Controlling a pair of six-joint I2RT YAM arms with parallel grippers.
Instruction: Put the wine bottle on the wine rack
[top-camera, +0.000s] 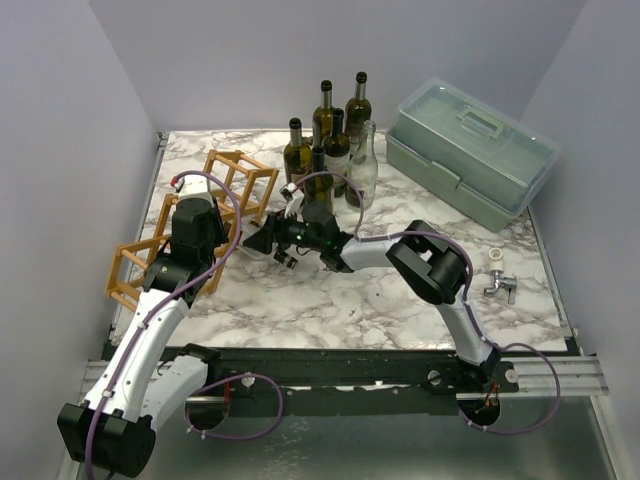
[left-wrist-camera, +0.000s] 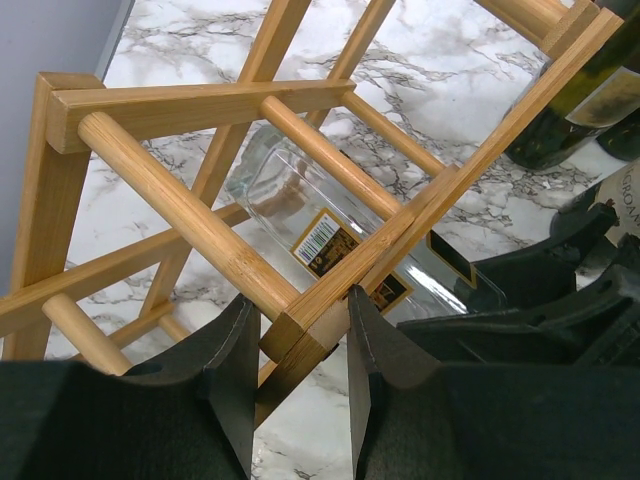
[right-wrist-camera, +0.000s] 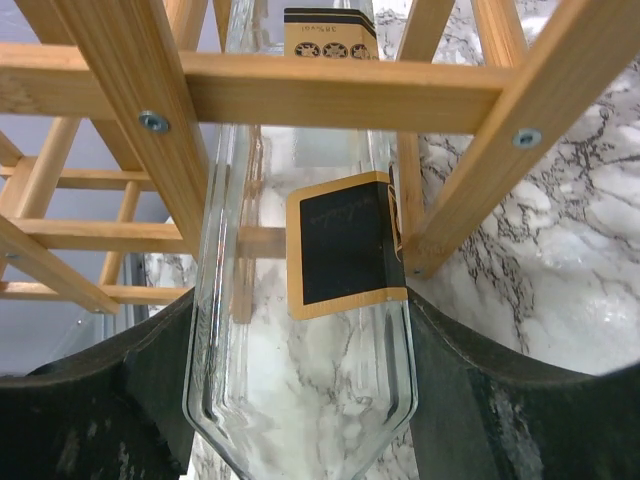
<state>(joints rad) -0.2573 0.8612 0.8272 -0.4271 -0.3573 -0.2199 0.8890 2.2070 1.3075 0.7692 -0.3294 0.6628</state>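
Note:
The wine rack, a lattice of light-brown wooden sticks, lies on the marble table at the left. My left gripper is shut on a corner joint of the rack. My right gripper is shut on a clear glass wine bottle with a black and gold label. It holds the bottle lying flat, base end pushed into a rack cell. The bottle also shows inside the sticks in the left wrist view. In the top view my right gripper sits at the rack's right side and the bottle is mostly hidden.
Several dark wine bottles and a clear one stand at the back, just right of the rack. A pale green toolbox sits at the back right. A small white and metal object lies at the right.

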